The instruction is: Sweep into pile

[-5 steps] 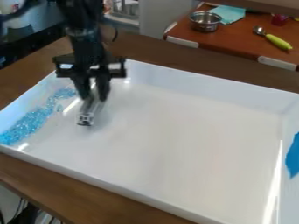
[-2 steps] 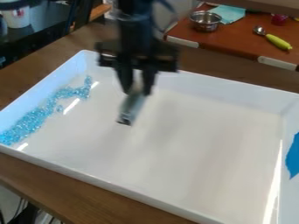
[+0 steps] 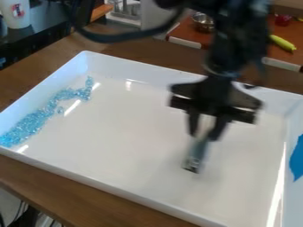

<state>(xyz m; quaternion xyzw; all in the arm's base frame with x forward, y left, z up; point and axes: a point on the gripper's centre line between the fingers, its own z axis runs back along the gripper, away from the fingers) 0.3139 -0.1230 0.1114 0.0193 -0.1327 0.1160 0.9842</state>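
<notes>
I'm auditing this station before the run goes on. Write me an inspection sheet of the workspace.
Surface: white rectangular tray with raised walls, set on a brown wooden table.
Job's things: light-blue translucent beads in an uneven band along the tray's left side in view; slim grey tool over the right half.
Clutter: flat blue patch on the tray's right wall.
Gripper: black two-finger gripper, pointing down, holding the tool.
Cables: thick black cable looping beside the arm.
Surroundings: orange-brown side table bearing a silver metal bowl.
</notes>
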